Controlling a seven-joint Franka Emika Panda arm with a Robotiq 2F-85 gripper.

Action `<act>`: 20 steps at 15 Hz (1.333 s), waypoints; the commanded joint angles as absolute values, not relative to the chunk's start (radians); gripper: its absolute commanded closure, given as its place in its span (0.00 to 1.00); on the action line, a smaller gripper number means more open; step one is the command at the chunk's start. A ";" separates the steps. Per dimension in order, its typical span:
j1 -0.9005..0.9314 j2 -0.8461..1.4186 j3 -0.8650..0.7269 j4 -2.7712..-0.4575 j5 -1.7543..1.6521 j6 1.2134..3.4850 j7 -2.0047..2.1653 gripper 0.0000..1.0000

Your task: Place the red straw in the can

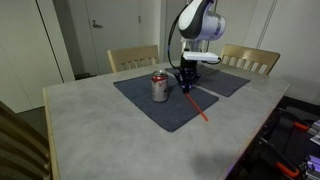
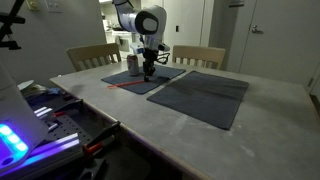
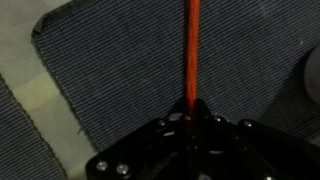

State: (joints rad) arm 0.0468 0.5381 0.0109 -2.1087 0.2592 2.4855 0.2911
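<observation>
I am holding my gripper [image 1: 186,84] low over a dark placemat [image 1: 150,108], pointing it straight down, with its tips just above the cloth. The red straw [image 1: 198,106] is held between my fingertips just above that mat, running out over the mat's edge. In the wrist view the straw [image 3: 191,50] is running from the top edge straight down into my gripper [image 3: 188,118]. The jaws are sitting narrow, close on either side of the straw's end, holding it. The can [image 1: 159,87] is standing upright on the same mat, just beside my gripper and apart from the straw. In an exterior view the can [image 2: 133,63] is showing behind my gripper [image 2: 147,72], with the straw [image 2: 124,86] stretching toward the table edge. 2 placemats are lying on the grey table [image 1: 90,130], and 2 wooden chairs [image 1: 133,57] are standing at its far side
</observation>
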 commanded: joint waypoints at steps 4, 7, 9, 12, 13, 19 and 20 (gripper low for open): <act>0.002 0.538 0.029 -2.133 0.348 2.467 0.273 0.98; 0.006 0.525 0.018 -2.142 0.361 2.459 0.291 0.98; 0.026 0.506 0.001 -2.153 0.339 2.453 0.332 0.98; 0.058 0.484 -0.023 -2.170 0.300 2.448 0.400 0.98; 0.068 0.479 -0.032 -2.170 0.282 2.442 0.425 0.98; 0.121 0.441 -0.073 -2.177 0.181 2.408 0.551 0.98; 0.129 0.434 -0.079 -2.176 0.163 2.397 0.571 0.98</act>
State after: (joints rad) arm 0.0991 0.4813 -0.0520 -2.1514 0.2065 2.4346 0.5205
